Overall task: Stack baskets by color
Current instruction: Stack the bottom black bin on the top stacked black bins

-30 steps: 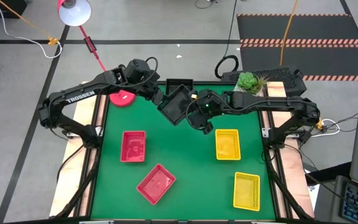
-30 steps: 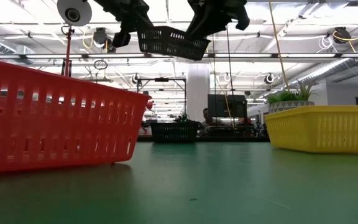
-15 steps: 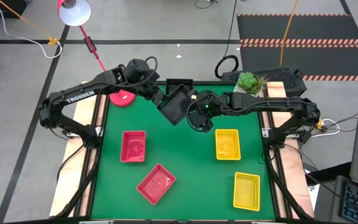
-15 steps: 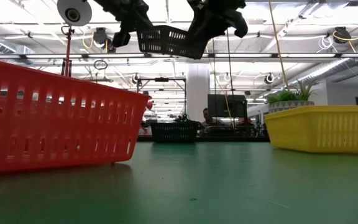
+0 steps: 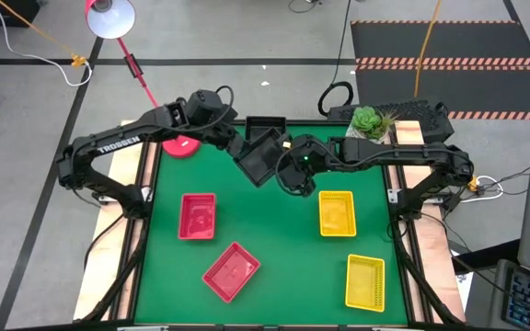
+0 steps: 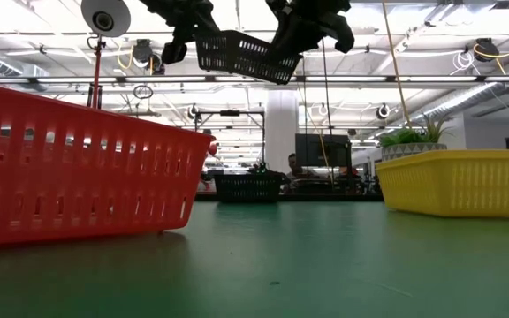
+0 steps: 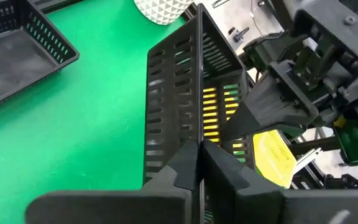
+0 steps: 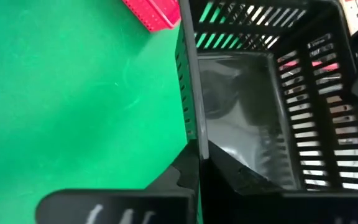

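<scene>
Black basket (image 5: 263,153) — held in the air above the far middle of the tabletop (image 5: 274,239). We judge it light, stiff, thin-walled mesh; best pinched at the rim. Left gripper (image 5: 238,147) and right gripper (image 5: 288,172) each clamp opposite rims.

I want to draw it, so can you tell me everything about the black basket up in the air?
The black basket is a small shallow rectangular tray that looks like plastic, with slotted mesh walls and a smooth bottom. It hangs tilted above the far middle of the green table, touching nothing below. The left gripper pinches one wall and the right gripper pinches another, both shut on it. It is empty. Another black basket sits on the table just behind it.
</scene>
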You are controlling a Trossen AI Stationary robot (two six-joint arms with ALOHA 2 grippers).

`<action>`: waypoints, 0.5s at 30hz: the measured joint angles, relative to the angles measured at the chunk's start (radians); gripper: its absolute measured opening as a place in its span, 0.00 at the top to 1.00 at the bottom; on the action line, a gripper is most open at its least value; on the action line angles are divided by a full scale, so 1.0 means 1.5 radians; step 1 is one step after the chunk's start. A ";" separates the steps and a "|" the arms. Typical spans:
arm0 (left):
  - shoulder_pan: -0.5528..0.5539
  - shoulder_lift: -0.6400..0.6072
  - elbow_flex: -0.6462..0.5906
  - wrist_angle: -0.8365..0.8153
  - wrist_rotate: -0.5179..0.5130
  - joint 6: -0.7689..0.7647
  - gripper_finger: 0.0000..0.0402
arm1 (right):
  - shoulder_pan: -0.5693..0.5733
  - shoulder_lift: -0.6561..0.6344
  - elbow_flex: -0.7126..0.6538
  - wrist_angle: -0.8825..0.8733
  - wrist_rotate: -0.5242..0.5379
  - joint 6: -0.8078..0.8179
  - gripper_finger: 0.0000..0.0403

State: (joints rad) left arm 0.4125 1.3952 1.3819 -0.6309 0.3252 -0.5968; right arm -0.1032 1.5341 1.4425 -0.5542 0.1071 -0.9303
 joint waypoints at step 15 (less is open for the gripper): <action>0.015 -0.065 0.000 -0.007 -0.034 -0.080 0.43 | 0.001 0.000 0.000 0.002 0.034 0.214 1.00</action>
State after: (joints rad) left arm 0.4347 1.2975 1.3819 -0.6414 0.2742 -0.7172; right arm -0.1010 1.5341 1.4425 -0.5513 0.1581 -0.6091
